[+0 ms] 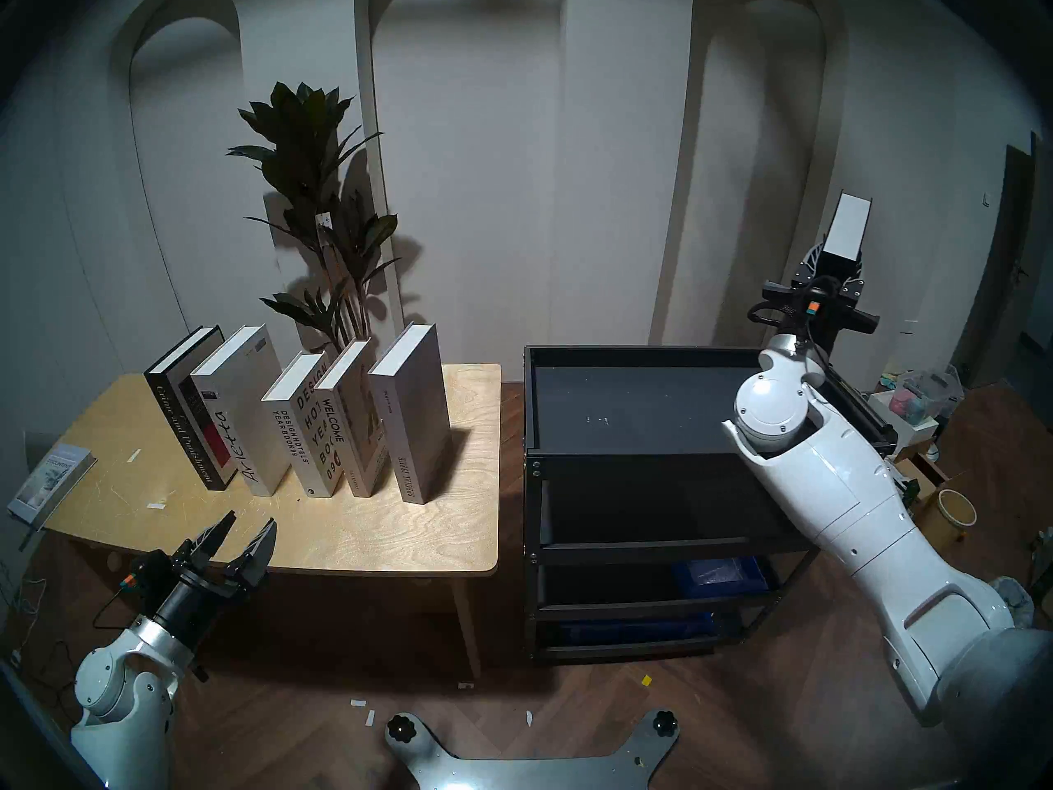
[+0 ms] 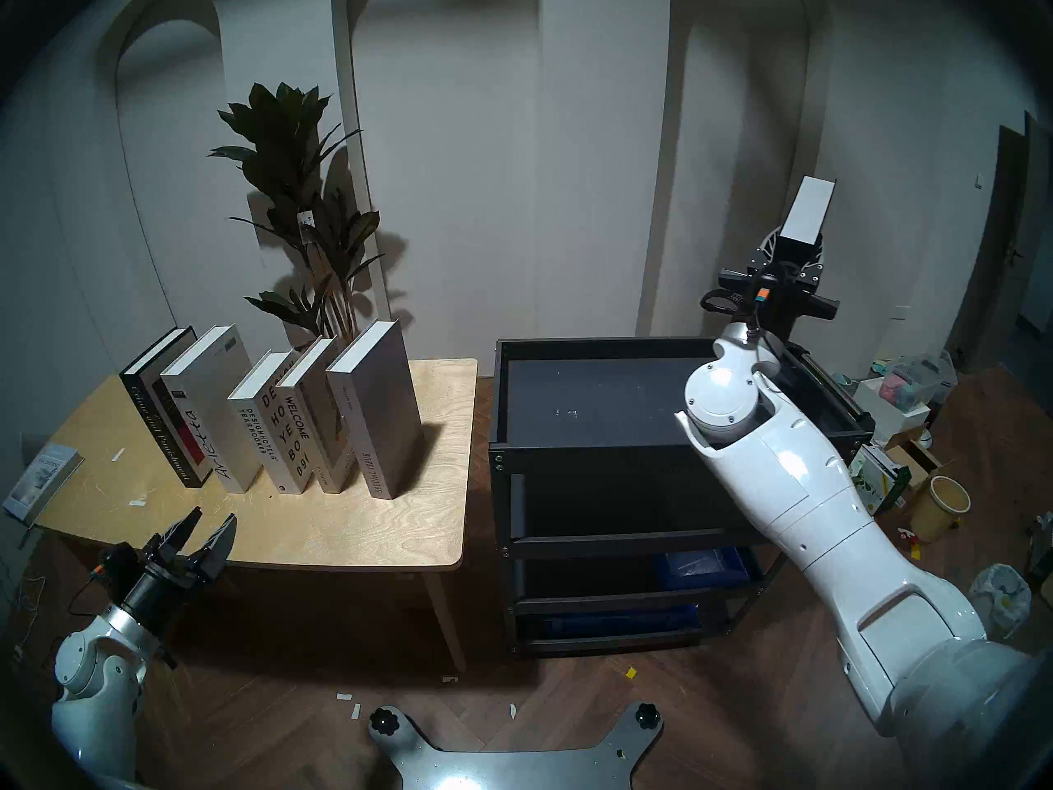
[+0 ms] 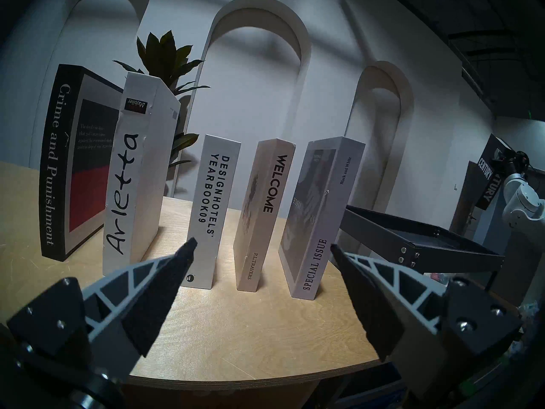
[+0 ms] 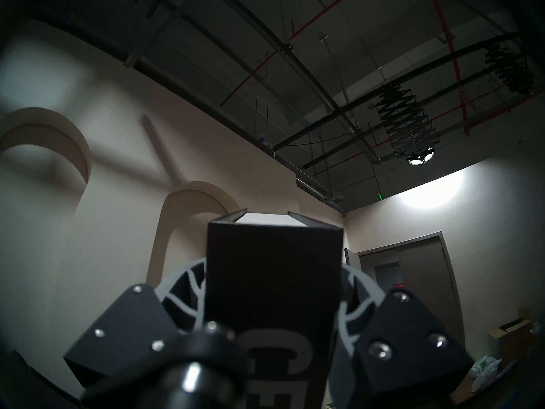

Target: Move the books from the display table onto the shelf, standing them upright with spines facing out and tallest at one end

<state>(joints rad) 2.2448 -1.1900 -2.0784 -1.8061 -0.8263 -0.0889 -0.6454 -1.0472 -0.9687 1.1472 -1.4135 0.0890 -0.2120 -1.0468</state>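
Five books stand upright in a row on the display table (image 1: 399, 521), left to right: Crime and Punishment (image 1: 182, 412), Arietta (image 1: 239, 424), Designhotels Yearbook (image 1: 302, 430), Welcome (image 1: 347, 424) and Special Issue (image 1: 410, 418). My left gripper (image 1: 251, 518) hovers open over the table's front left edge, pointing at the row, with nothing between its fingers (image 3: 165, 287). My right gripper (image 1: 835, 267) is raised above the far right corner of the black shelf (image 1: 627, 407), shut on the lower end of the black Century book (image 1: 849, 224), which stands upright in it (image 4: 274, 266).
A tall potted plant (image 1: 319, 201) rises behind the table. A small thin grey book (image 1: 51, 481) overhangs the table's left edge. Blue items (image 1: 718, 572) lie on the shelf's lower tiers. Boxes and a yellow bucket (image 1: 954, 512) clutter the floor to the right.
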